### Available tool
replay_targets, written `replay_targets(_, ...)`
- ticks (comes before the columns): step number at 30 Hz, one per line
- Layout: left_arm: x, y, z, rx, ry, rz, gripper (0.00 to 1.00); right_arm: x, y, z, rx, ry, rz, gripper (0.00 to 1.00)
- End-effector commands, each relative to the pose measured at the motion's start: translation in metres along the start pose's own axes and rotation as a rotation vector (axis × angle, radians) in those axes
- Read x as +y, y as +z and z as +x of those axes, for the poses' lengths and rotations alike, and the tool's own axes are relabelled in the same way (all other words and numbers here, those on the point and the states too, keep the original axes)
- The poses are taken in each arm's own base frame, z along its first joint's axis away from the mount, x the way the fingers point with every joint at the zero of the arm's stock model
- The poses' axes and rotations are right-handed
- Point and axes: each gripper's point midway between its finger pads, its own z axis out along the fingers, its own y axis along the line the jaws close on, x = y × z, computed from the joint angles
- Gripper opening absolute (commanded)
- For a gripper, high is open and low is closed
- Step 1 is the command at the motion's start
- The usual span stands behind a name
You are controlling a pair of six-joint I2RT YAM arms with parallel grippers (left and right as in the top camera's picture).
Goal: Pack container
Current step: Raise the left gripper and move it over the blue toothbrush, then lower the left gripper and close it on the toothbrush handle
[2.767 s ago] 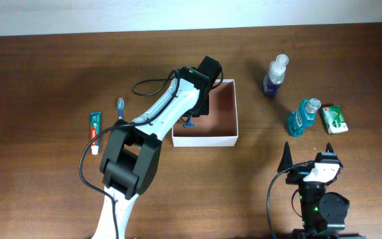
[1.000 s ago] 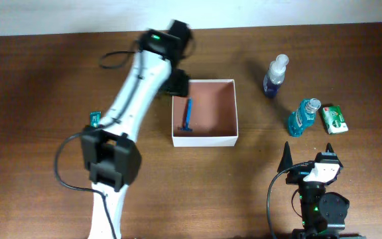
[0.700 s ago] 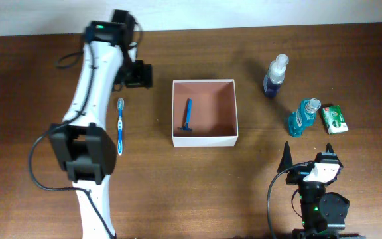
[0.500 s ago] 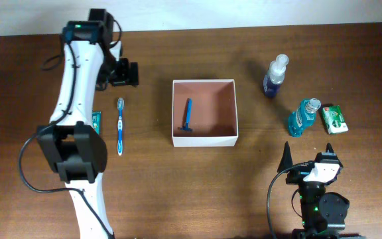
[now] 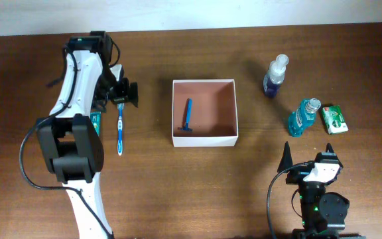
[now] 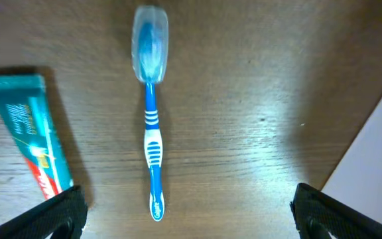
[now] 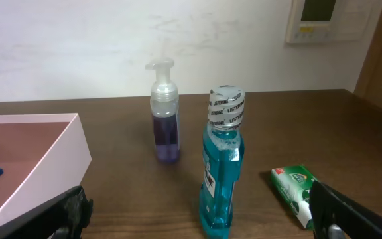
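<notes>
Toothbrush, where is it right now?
In the overhead view the toothbrush lies on the table left of the container, outside it, beside the toothpaste, its head under the open left gripper.

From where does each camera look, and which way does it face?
Overhead: above the table, facing down at a slant toward the back wall; shows left gripper by the toothbrush, right gripper near the front.
Left wrist: facing down at toothbrush and toothpaste; own fingertips in bottom corners.
Right wrist: low, facing level past mouthwash and spray bottle; own fingertips in bottom corners.
Shared: overhead and right wrist both show the container.
</notes>
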Motion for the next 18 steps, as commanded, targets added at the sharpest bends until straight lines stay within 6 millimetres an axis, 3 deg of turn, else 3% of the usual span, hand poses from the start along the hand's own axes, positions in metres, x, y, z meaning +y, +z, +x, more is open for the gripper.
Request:
replay_targets(1,-0.002,0.006,0.009,0.035,0.007,0.026,0.99,-0.003,0.000,0.003,0.006,0.002,0.015,0.99)
replay_targets(11,0.004,0.039,0.036,0.147,-0.008,0.016,0.99,-0.003,0.000,0.003,0.006,0.002,0.015,0.98)
replay_targets(18,0.005,0.043,0.040,0.162,-0.018,0.013,0.99,-0.003,0.000,0.003,0.006,0.002,0.015,0.98)
